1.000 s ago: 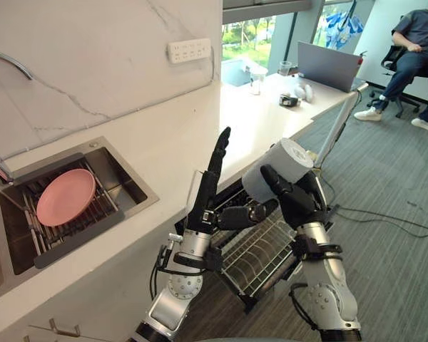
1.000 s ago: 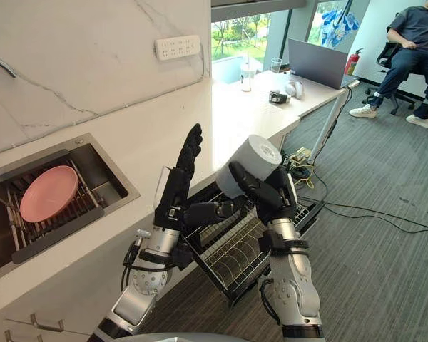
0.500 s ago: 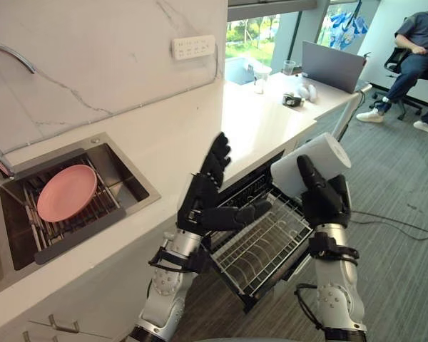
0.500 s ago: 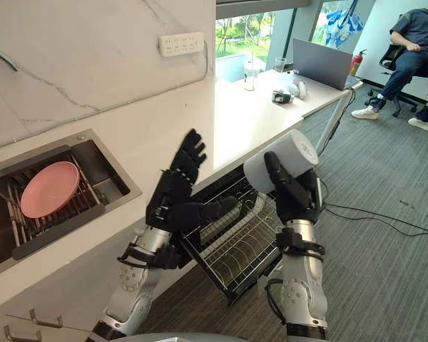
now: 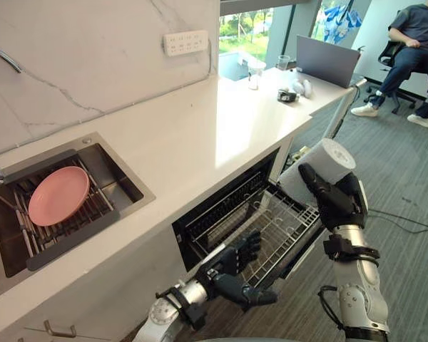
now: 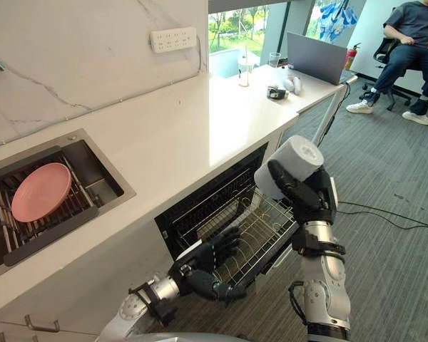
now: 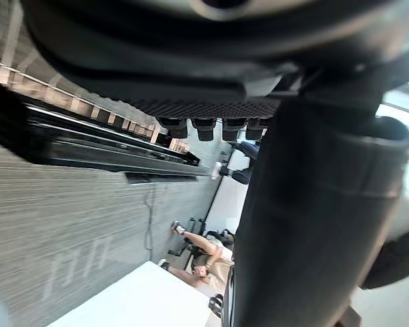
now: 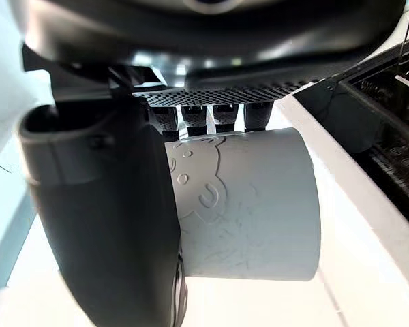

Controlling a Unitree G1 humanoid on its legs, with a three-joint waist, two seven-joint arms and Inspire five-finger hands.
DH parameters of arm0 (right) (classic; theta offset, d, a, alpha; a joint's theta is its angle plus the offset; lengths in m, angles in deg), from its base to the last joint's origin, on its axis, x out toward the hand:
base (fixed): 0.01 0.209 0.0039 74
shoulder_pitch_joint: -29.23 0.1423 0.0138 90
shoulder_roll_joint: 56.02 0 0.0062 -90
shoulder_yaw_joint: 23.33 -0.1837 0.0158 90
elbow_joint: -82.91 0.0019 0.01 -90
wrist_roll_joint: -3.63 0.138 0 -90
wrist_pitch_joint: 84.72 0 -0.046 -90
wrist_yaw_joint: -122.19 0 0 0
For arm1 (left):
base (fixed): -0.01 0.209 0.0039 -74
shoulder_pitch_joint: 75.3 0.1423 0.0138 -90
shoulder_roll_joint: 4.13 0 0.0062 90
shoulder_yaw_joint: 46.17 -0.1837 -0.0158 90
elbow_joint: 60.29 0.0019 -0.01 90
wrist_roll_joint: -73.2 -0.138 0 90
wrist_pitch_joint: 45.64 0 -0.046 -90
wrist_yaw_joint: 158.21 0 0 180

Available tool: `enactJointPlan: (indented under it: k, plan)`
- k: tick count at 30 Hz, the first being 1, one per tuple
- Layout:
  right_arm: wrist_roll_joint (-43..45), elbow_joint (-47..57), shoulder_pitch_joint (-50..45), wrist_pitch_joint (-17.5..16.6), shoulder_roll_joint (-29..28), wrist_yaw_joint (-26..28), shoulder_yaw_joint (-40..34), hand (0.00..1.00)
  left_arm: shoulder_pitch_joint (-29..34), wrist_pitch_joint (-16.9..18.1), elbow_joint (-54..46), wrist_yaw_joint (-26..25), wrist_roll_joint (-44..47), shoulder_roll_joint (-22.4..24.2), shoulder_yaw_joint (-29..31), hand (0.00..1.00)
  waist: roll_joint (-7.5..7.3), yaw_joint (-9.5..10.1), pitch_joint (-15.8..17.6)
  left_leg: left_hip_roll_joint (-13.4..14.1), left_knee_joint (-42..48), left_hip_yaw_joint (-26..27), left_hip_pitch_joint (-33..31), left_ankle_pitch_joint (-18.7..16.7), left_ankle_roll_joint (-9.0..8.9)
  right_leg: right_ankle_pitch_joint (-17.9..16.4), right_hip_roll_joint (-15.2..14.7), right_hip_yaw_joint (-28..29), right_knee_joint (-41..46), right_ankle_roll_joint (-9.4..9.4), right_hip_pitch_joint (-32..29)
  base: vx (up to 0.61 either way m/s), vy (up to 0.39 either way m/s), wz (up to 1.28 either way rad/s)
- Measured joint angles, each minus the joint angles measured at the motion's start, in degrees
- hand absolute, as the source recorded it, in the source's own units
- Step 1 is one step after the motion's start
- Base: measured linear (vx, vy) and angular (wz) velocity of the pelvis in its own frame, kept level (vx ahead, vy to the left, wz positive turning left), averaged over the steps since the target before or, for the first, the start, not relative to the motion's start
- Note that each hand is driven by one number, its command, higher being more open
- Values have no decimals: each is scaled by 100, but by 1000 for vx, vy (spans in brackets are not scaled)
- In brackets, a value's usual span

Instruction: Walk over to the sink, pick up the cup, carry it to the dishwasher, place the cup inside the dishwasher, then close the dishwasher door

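Observation:
A pale grey cup lies on its side in my right hand, whose fingers and thumb are curled round it. Cup and hand hang above the right corner of the wire rack, which is pulled out of the open dishwasher under the counter. My left hand hangs low in front of the rack's near edge, fingers relaxed and holding nothing. The sink sits in the counter at the left.
A pink plate rests on the sink's grid. On the wall above the white counter is a power strip. A desk with a laptop stands beyond, and a person sits at the far right.
My left hand has dropped from above the counter to low in front of the rack. The right hand has carried the cup rightward, out over the rack.

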Motion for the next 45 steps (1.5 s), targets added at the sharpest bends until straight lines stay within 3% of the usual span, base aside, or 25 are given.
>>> enactJointPlan:
  k: [7,13,17,24,34,39,45]
  plan:
    - [-881,-798,0,589,265,387,-16,0,428,55,1680,-46,-244,-2,1077,100,11,12,3,-18,-7,-226,-12,22,-20,0,3,-259,-110,1,133,-4,-30,16]
    - [-1238,-1313,-11,1025,290,575,-69,0,586,602,2609,-167,-447,202,1981,100,44,55,21,-76,-24,-384,-10,68,-3,-2,-32,-416,-160,2,221,-37,-26,13]
    - [-1462,-1538,-13,1112,309,840,-79,0,631,937,2958,-729,-578,358,2435,100,57,83,42,-86,-48,-470,-11,109,-5,-4,-38,-502,-163,0,248,-46,-26,10]
    - [-2253,-2443,31,1126,343,1046,-65,0,747,1079,3308,-1608,-632,584,3155,100,82,308,69,-131,-55,-779,-12,150,8,-55,-90,-832,-198,26,414,-32,-31,23]
    - [-2586,-4337,1103,1127,982,1071,307,0,715,1068,3771,-2052,-936,685,3440,100,92,508,232,-288,-56,-1164,-177,234,77,-101,-190,-1223,-198,78,440,-22,-12,22]
    - [-2706,-5095,1772,1105,1154,1046,553,0,518,1046,3732,-2041,-1018,672,3441,100,106,650,505,-324,-56,-1403,-395,332,82,-101,-204,-1443,-182,78,331,-39,-14,26]
    - [-2883,-5993,3045,1043,1526,1080,848,0,141,828,3506,-1973,-993,669,3425,100,212,959,1148,-335,-48,-1622,-816,513,98,-63,-198,-1645,-90,56,-24,-36,-2,21]
